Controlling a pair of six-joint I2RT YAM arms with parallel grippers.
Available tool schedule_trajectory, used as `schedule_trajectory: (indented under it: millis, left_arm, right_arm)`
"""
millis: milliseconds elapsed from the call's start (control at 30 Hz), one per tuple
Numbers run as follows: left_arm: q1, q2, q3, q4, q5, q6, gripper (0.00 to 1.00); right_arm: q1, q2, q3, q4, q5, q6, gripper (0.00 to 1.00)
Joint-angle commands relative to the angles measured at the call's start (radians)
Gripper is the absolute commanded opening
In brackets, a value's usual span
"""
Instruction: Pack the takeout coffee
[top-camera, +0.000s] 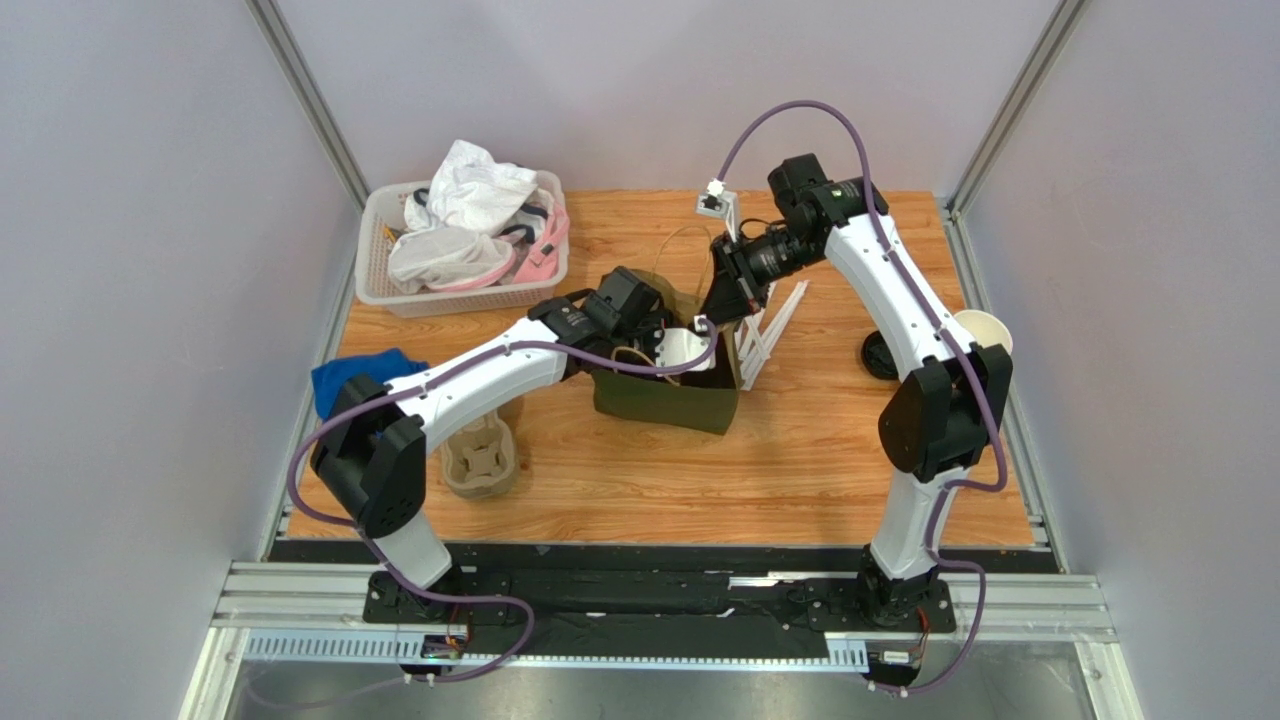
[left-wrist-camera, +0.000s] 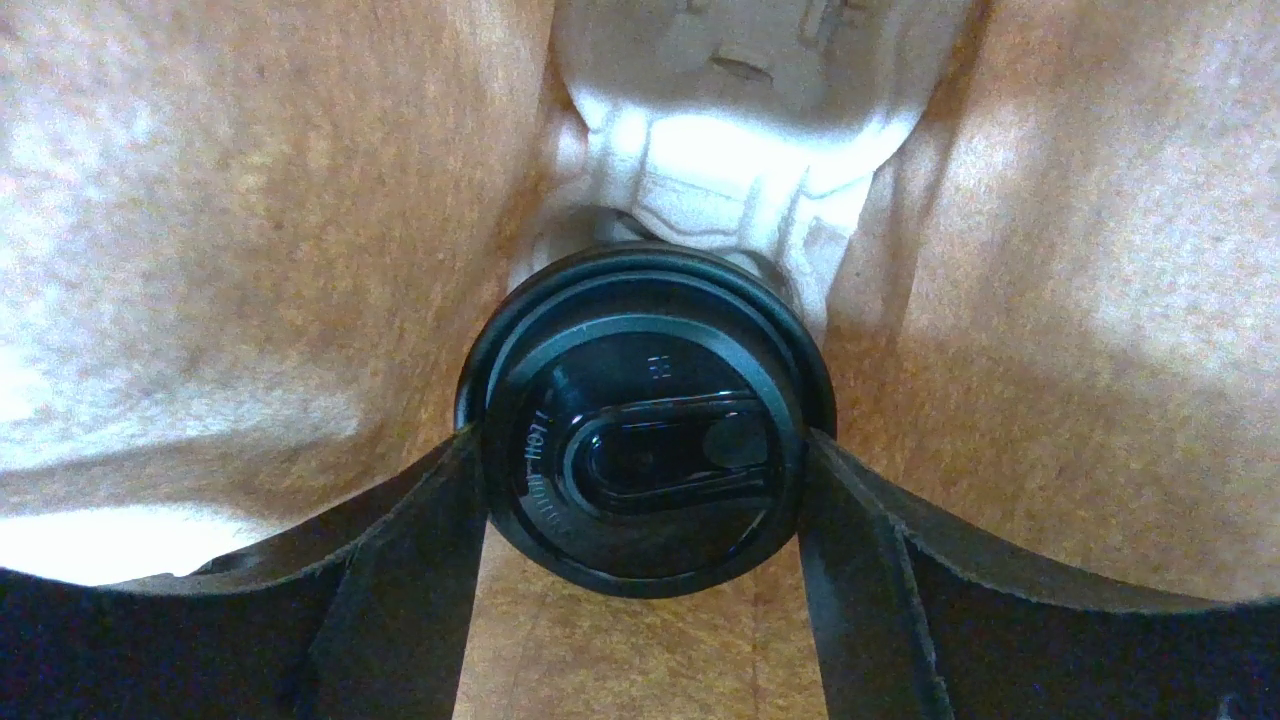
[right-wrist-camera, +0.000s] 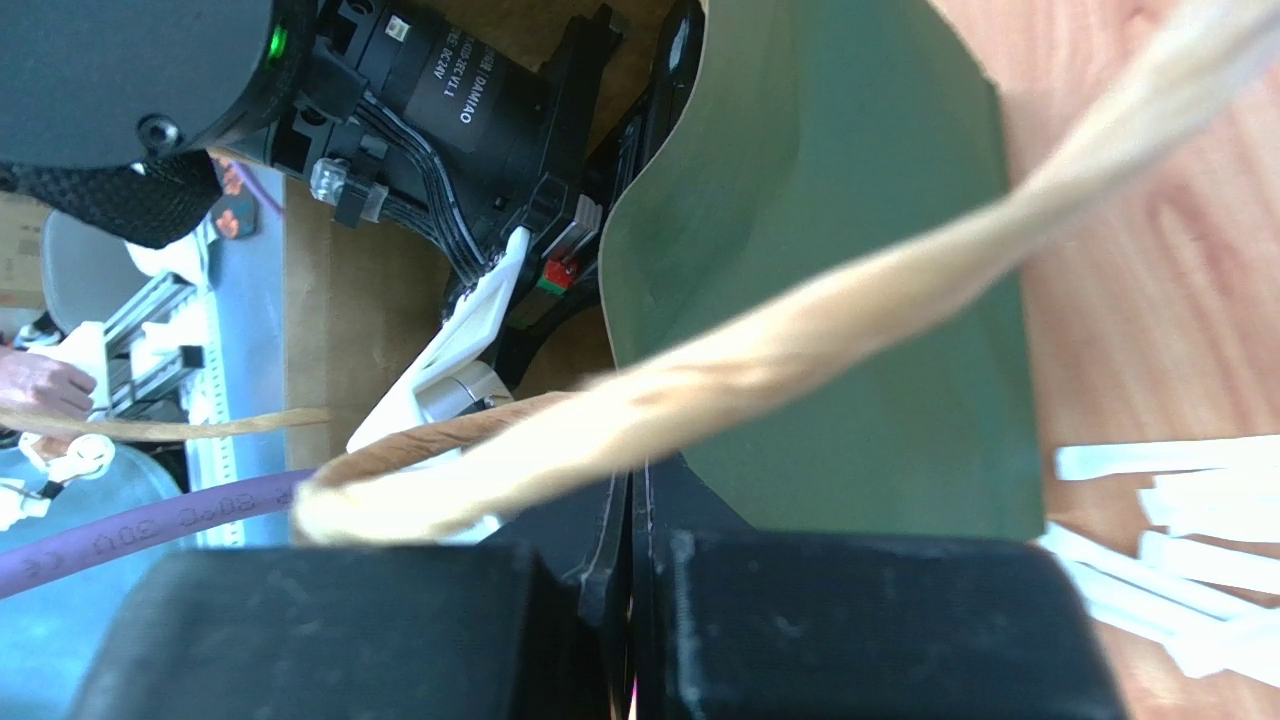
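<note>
Now the left gripper (left-wrist-camera: 643, 465) reaches down into the green paper bag (top-camera: 661, 402) at the middle of the table (top-camera: 812, 465). Its jaws are spread wide and pressed against both sides of the black lid of the takeout coffee (left-wrist-camera: 646, 375), which sits low inside the bag next to a pale pulp carrier (left-wrist-camera: 751, 165). To the right, the right gripper (right-wrist-camera: 631, 585) is fully closed, pinching the bag's far right rim beside its twisted paper handle (right-wrist-camera: 781, 360).

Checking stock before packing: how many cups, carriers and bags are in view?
Cups: 2, lidded cup, open cup
Carriers: 2, bagged carrier, loose carrier
Bags: 1, green bag
Total: 5
</note>
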Motion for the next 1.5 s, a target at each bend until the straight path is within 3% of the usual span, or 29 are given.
schedule_trajectory:
  millis: [0, 1033, 1267, 1467]
  left_arm:
    - [0.033, 0.103, 0.033, -0.120, 0.019, 0.048, 0.00]
    - [0.084, 0.329, 0.106, -0.232, -0.039, 0.112, 0.00]
    - [0.082, 0.263, 0.174, -0.230, 0.005, 0.091, 0.18]
    - [0.070, 0.228, 0.157, -0.232, 0.002, 0.102, 0.19]
  right_arm:
    - [0.002, 0.044, 0.038, -0.180, 0.068, -0.068, 0.00]
    - [-0.016, 0.121, 0.121, -0.172, 0.183, -0.097, 0.00]
    - [-0.018, 0.112, 0.124, -0.168, 0.180, -0.098, 0.00]
    - [-0.018, 0.069, 0.137, -0.100, 0.215, -0.060, 0.00]
